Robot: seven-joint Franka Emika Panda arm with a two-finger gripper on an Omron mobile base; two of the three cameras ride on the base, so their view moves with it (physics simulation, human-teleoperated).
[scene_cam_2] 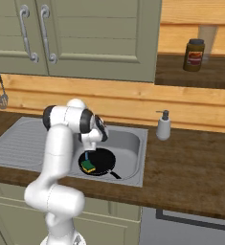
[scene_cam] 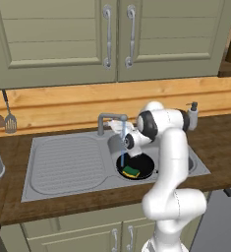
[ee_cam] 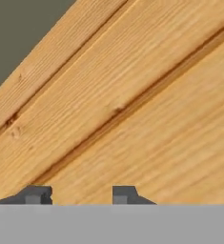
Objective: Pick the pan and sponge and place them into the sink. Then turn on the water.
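Observation:
The black pan [scene_cam: 142,164] lies in the basin of the grey sink [scene_cam: 63,162], its handle toward the front right [scene_cam_2: 115,175]. The yellow-and-green sponge [scene_cam: 131,171] rests inside the pan at its front left. A thin blue stream of water [scene_cam: 122,150] falls from the bent faucet [scene_cam: 106,118] into the basin. My gripper [ee_cam: 82,195] is up beside the faucet spout, above the pan, pointing at the wooden wall panel. Its fingertips [ee_cam: 35,195] stand apart with nothing between them: it is open.
A white soap dispenser [scene_cam_2: 163,125] stands on the wooden counter right of the sink. A ribbed drainboard [scene_cam: 68,165] takes up the sink's left half. Utensils [scene_cam: 9,120] hang on the wall at left. Cabinets hang above; a jar [scene_cam_2: 194,55] sits on a shelf.

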